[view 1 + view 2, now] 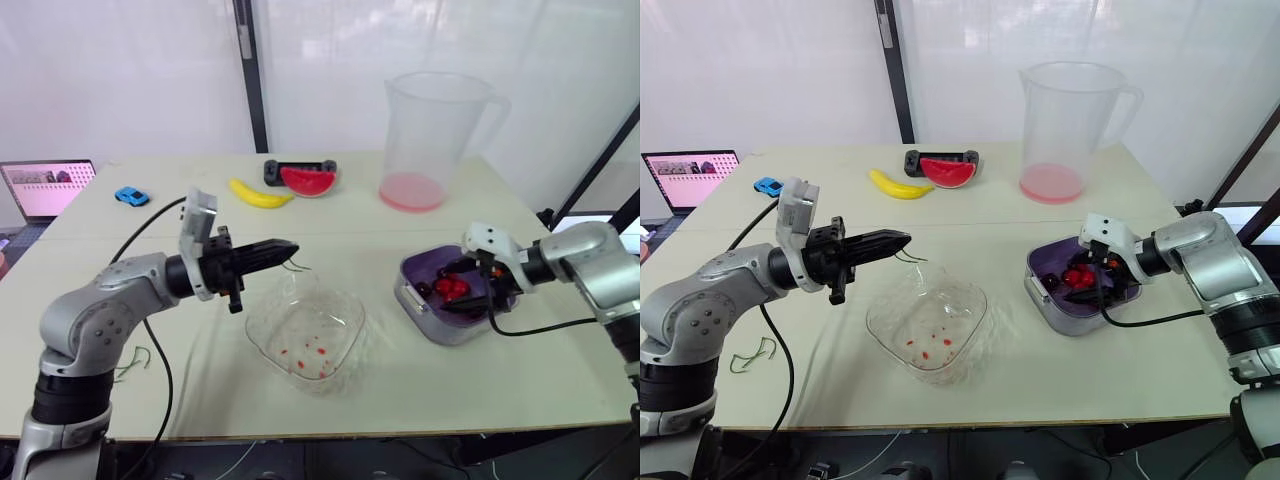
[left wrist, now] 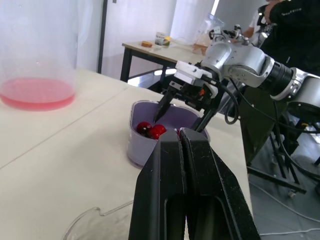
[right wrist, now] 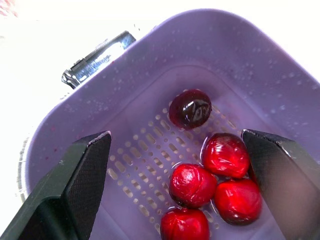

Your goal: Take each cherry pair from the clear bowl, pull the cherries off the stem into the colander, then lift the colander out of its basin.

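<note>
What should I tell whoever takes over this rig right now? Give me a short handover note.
Left gripper: shut, apparently on a thin green stem, held above the clear bowl.
Right gripper: open, fingers down inside the colander, holding nothing.
Done: six cherries lie in the colander. The bowl shows only small red specks, no pairs that I can see. Loose stems lie on the table by the left arm.
Left: drop the held stem, then lift the colander out of its basin, where it sits now.
</note>
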Robot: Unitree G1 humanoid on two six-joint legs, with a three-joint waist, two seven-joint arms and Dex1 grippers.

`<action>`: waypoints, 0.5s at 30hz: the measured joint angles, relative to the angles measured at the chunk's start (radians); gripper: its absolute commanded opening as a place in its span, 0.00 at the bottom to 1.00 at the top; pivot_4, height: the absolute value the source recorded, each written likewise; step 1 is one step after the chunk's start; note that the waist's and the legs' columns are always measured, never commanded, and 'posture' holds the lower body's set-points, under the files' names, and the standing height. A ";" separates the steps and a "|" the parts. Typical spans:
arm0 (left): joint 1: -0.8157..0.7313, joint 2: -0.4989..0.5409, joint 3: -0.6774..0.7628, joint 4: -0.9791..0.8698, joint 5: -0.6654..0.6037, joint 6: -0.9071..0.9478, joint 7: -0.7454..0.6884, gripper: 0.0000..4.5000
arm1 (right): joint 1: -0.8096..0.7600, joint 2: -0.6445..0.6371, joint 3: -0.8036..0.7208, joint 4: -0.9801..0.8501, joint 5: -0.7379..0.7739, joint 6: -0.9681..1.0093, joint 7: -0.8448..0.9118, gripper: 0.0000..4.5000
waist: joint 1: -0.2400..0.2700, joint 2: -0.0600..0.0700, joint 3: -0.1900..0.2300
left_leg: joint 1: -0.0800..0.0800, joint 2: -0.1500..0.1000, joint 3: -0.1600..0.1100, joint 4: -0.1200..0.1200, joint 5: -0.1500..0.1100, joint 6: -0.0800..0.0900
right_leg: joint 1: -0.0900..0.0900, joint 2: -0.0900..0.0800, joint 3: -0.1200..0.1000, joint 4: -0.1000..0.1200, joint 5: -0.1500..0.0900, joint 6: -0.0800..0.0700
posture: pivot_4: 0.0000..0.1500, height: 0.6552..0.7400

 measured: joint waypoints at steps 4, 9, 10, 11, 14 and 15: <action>0.001 0.001 0.000 0.000 0.000 -0.002 -0.002 0.00 | -0.007 -0.013 -0.088 -0.030 0.079 0.078 0.037 0.99 | 0.001 0.000 0.000 | 0.000 0.000 0.000 0.000 0.000 0.001 | 0.000 0.000 0.000 0.000 0.000 0.000 | 1.00 1.00; 0.012 0.020 0.008 0.009 -0.001 -0.004 -0.004 0.00 | -0.092 -0.018 -0.255 -0.122 0.300 0.301 0.076 0.99 | -0.002 0.000 0.000 | 0.000 0.000 0.000 -0.001 -0.001 0.002 | 0.000 0.000 0.000 0.000 0.000 0.000 | 1.00 1.00; 0.019 0.023 0.019 0.014 -0.002 -0.004 -0.004 0.00 | -0.101 -0.017 -0.276 -0.148 0.340 0.345 0.079 0.99 | -0.002 0.000 0.000 | 0.000 0.001 -0.001 -0.001 -0.001 0.002 | 0.000 0.000 0.000 0.000 0.000 0.000 | 1.00 1.00; 0.036 0.033 0.032 0.018 -0.002 -0.006 -0.006 0.00 | -0.108 -0.015 -0.287 -0.171 0.379 0.386 0.080 0.99 | -0.003 0.000 0.000 | 0.000 0.001 0.000 -0.001 -0.001 0.003 | 0.000 0.000 0.000 0.000 0.000 0.000 | 1.00 1.00; 0.130 0.086 0.081 0.052 0.009 -0.019 -0.021 0.00 | -0.125 0.011 -0.324 -0.236 0.504 0.502 0.080 0.99 | -0.008 0.000 0.000 | 0.000 0.001 0.000 -0.002 -0.002 0.003 | -0.001 0.000 0.000 0.000 0.000 0.000 | 1.00 1.00; 0.181 0.115 0.109 0.069 0.018 -0.025 -0.031 0.00 | -0.128 0.017 -0.343 -0.256 0.546 0.529 0.080 0.99 | -0.008 0.000 0.000 | 0.000 0.001 0.000 -0.002 -0.002 0.003 | -0.001 0.000 0.000 0.000 0.000 0.000 | 1.00 1.00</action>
